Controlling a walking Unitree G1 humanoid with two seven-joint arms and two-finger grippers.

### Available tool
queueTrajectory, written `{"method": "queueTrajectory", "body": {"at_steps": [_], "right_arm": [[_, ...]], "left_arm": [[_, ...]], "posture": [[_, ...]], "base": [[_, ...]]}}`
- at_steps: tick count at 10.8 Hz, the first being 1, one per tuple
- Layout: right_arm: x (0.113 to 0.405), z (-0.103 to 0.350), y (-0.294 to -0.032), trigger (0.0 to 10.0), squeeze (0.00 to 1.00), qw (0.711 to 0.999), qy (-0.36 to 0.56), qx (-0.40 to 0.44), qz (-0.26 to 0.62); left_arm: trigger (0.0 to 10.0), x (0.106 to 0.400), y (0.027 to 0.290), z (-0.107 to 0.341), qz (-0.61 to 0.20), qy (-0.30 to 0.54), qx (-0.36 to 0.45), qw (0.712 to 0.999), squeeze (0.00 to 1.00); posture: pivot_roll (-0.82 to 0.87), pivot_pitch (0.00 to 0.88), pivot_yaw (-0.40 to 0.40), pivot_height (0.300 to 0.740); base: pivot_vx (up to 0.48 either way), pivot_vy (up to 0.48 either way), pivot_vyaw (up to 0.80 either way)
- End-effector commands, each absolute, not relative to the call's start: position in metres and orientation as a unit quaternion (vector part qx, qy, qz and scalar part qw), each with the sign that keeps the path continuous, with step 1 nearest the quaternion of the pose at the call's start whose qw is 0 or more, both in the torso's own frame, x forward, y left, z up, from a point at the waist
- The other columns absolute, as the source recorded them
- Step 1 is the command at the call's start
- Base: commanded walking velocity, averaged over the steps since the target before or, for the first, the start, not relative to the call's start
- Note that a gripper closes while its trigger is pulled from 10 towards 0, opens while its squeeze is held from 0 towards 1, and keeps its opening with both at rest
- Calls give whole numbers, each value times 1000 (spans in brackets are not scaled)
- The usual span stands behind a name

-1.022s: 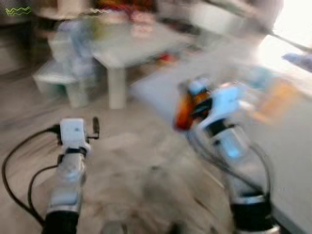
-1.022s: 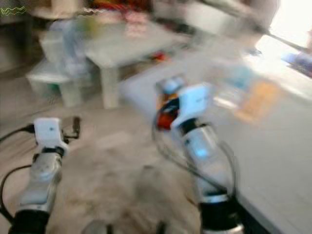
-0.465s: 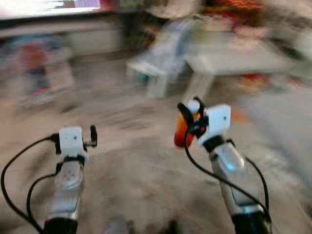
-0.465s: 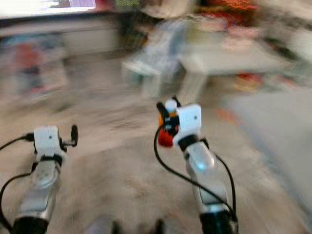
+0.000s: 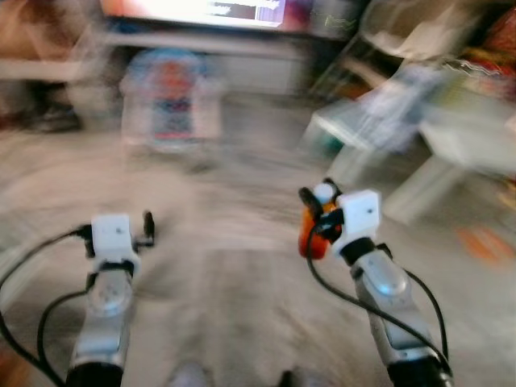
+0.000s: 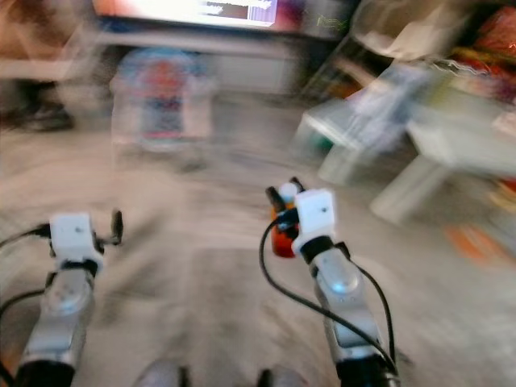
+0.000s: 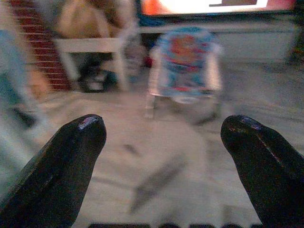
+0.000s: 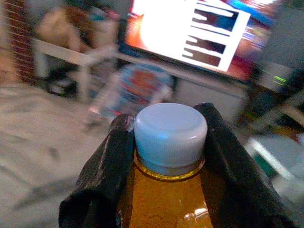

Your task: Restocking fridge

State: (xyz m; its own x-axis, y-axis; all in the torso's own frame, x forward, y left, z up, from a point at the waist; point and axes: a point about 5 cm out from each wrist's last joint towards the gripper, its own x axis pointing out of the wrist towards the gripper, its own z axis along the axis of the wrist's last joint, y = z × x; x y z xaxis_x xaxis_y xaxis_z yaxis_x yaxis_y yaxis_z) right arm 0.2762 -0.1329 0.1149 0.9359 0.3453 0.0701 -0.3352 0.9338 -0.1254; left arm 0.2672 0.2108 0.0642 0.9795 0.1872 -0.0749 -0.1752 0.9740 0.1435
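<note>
A blurred living room seen from the robot's head. The right hand [image 5: 313, 216] is raised in front of the robot, its two black fingers [image 8: 107, 166] clamped on either side of an orange bottle [image 8: 164, 199] just below its white cap [image 8: 171, 135]. The left hand [image 7: 161, 142] is held out over the pale floor [image 5: 234, 274], fingers spread wide and holding nothing. A bright screen [image 8: 190, 33] glows across the room.

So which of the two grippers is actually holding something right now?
The right gripper: its fingers clamp an orange bottle just below the white cap. The left gripper is open, with nothing between its fingers.
</note>
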Motion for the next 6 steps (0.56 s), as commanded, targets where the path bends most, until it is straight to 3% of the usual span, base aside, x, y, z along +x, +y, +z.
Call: {"method": "queueTrajectory", "body": {"at_steps": [1, 6], "right_arm": [[275, 112, -142, 10000, 0, 984, -45, -68, 159], [275, 110, -139, 10000, 0, 983, -52, -70, 160]], "left_arm": [[10000, 267, 199, 60, 66, 46, 68, 994, 0], [10000, 265, 193, 62, 46, 42, 69, 996, 0]], "posture": [[74, 46, -68, 740], [75, 42, -57, 740]], "base": [[0, 0, 781], [0, 0, 781]]}}
